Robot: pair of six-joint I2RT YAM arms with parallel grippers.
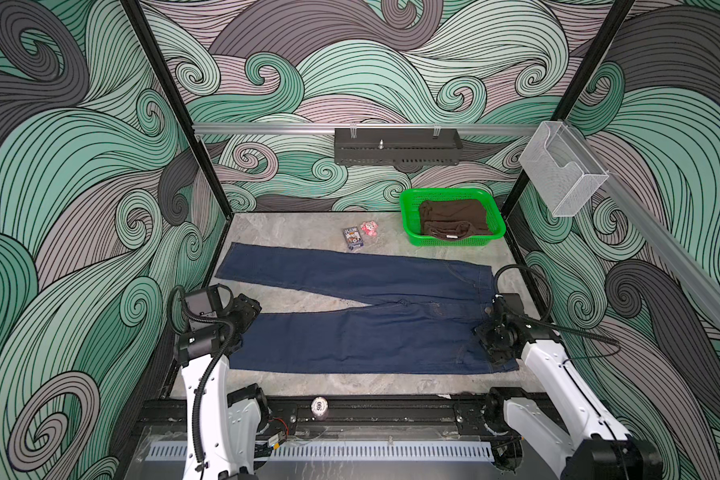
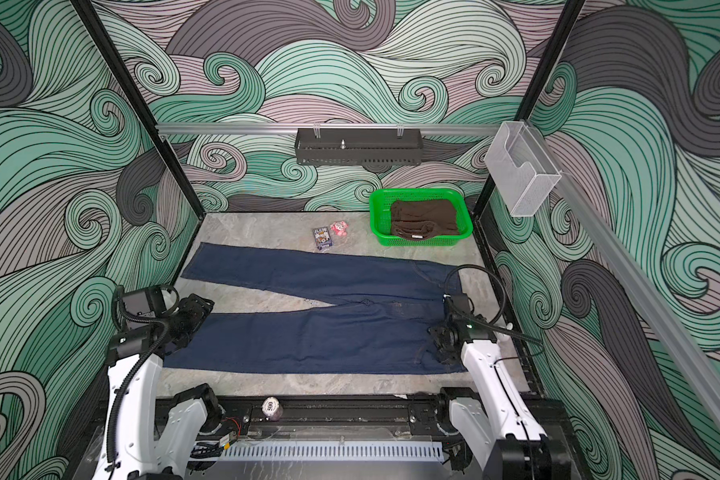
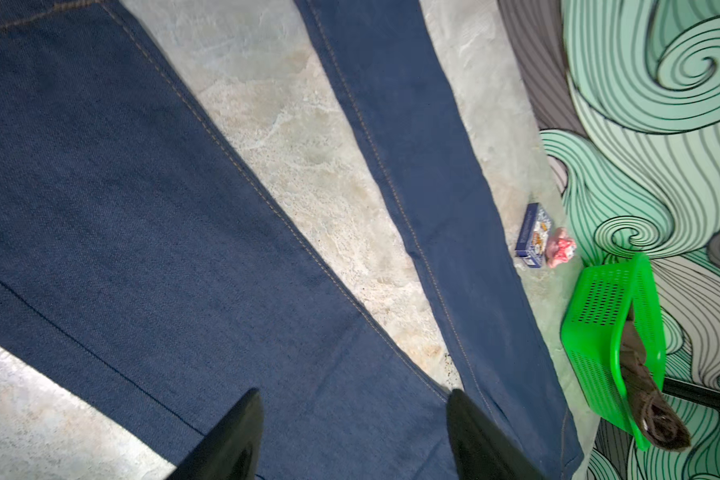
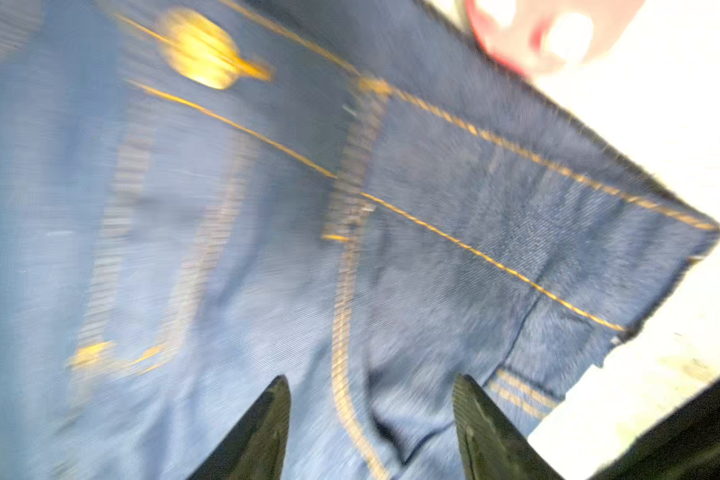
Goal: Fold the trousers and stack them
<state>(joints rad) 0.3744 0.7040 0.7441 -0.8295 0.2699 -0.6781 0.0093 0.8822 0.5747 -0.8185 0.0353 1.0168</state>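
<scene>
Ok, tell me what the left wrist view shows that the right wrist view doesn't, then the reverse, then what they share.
Only the left wrist view: both legs of the trousers with bare table between them, a small blue box, a pink toy, and the green basket holding a brown garment.
Only the right wrist view: the blurred waistband with a gold button and a belt loop.
Both: navy denim with orange stitching, and an open, empty gripper over it, the left gripper and the right gripper.
</scene>
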